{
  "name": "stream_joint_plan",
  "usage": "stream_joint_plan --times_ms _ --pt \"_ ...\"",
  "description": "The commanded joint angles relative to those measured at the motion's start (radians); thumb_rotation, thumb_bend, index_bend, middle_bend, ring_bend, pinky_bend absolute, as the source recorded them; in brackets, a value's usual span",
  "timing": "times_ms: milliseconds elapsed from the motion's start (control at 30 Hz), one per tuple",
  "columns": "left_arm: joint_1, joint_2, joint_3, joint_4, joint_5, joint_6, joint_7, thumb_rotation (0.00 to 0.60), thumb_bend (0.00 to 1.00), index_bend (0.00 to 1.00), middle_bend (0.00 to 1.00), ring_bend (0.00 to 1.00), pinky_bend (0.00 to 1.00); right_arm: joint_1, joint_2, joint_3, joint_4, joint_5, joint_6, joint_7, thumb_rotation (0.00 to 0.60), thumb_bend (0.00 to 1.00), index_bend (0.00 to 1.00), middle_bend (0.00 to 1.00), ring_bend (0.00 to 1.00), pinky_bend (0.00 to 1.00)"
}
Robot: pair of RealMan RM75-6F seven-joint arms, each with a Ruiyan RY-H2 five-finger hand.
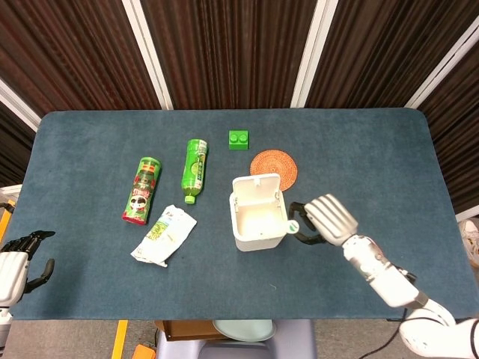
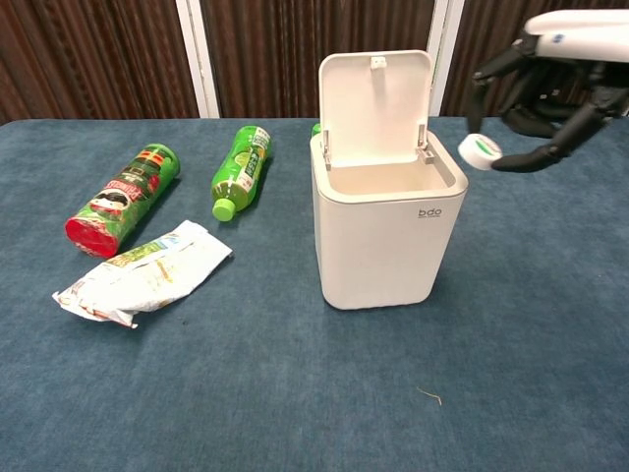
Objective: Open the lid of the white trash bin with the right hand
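The white trash bin stands upright mid-table with its lid swung up and open at the back. My right hand hovers just right of the bin's rim, at about rim height. Between thumb and finger it pinches a small white round cap with a green label, close to the bin's right edge. The bin's inside looks bare. Off the table's front left corner, my left hand has its fingers apart and holds nothing.
Left of the bin lie a red-and-green chips can, a green bottle and a crumpled snack bag. A green brick and a woven coaster sit behind the bin.
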Motion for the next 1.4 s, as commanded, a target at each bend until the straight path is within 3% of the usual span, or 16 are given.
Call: stream_joint_plan --times_ms 33,200,367,433,567,667,800,900,1033,1167,1267,1400 --pt "-0.001 0.000 0.001 0.000 0.002 -0.001 -0.001 0.600 0.44 0.25 0.27 0.32 0.35 0.013 -0.017 0.008 0.004 0.017 -0.010 -0.020 0.600 0.40 0.65 0.92 0.96 0.89" --pt "0.000 0.002 0.000 0.002 0.000 0.000 -0.007 0.600 0.44 0.25 0.28 0.32 0.35 0.089 -0.148 0.037 0.081 0.098 -0.036 -0.144 0.600 0.40 0.65 0.92 0.96 0.89" --pt "-0.001 0.003 0.000 0.004 -0.001 -0.001 -0.015 0.600 0.44 0.25 0.28 0.32 0.35 0.101 -0.194 0.028 0.094 0.146 -0.005 -0.240 0.600 0.40 0.63 0.93 0.96 0.89" --pt "-0.001 0.003 0.000 0.005 -0.002 -0.002 -0.016 0.600 0.44 0.25 0.29 0.32 0.35 0.098 -0.192 0.021 0.086 0.157 0.002 -0.258 0.600 0.40 0.60 0.93 0.96 0.89" --pt "-0.001 0.002 0.000 0.005 0.000 -0.001 -0.013 0.600 0.44 0.25 0.29 0.32 0.35 0.078 -0.175 0.008 0.064 0.133 0.040 -0.258 0.600 0.24 0.46 0.93 0.96 0.89" --pt "-0.002 0.002 0.001 0.004 0.000 -0.003 -0.010 0.600 0.45 0.25 0.29 0.32 0.35 0.054 -0.148 -0.003 0.039 0.088 0.081 -0.246 0.600 0.18 0.36 0.93 0.95 0.89" --pt "-0.002 0.002 0.000 0.003 -0.005 -0.005 -0.006 0.600 0.44 0.25 0.29 0.32 0.35 0.007 -0.085 -0.025 -0.022 0.027 0.156 -0.267 0.600 0.17 0.31 0.93 0.93 0.88" --pt "-0.001 0.002 -0.001 0.002 -0.006 -0.002 -0.006 0.600 0.44 0.26 0.29 0.32 0.35 -0.058 -0.039 -0.047 -0.070 -0.030 0.263 -0.306 0.600 0.17 0.33 0.92 0.89 0.86" --pt "0.000 0.001 -0.002 0.002 -0.009 0.000 -0.003 0.600 0.44 0.26 0.29 0.32 0.35 -0.187 0.000 -0.087 -0.072 -0.130 0.471 -0.357 0.600 0.17 0.40 0.79 0.77 0.80" --pt "-0.001 0.000 -0.002 0.000 -0.010 -0.002 0.006 0.600 0.44 0.26 0.29 0.32 0.35 -0.308 0.010 -0.119 -0.002 -0.185 0.637 -0.294 0.600 0.17 0.40 0.61 0.55 0.66" --pt "-0.002 -0.003 -0.002 -0.002 -0.012 -0.006 0.016 0.600 0.44 0.26 0.29 0.32 0.35 -0.382 0.009 -0.144 0.072 -0.176 0.700 -0.206 0.600 0.17 0.40 0.50 0.39 0.53" --pt "-0.004 -0.007 0.000 -0.004 -0.013 -0.011 0.034 0.600 0.44 0.26 0.30 0.32 0.35 -0.436 -0.016 -0.166 0.176 -0.142 0.700 -0.102 0.600 0.18 0.38 0.40 0.28 0.34"
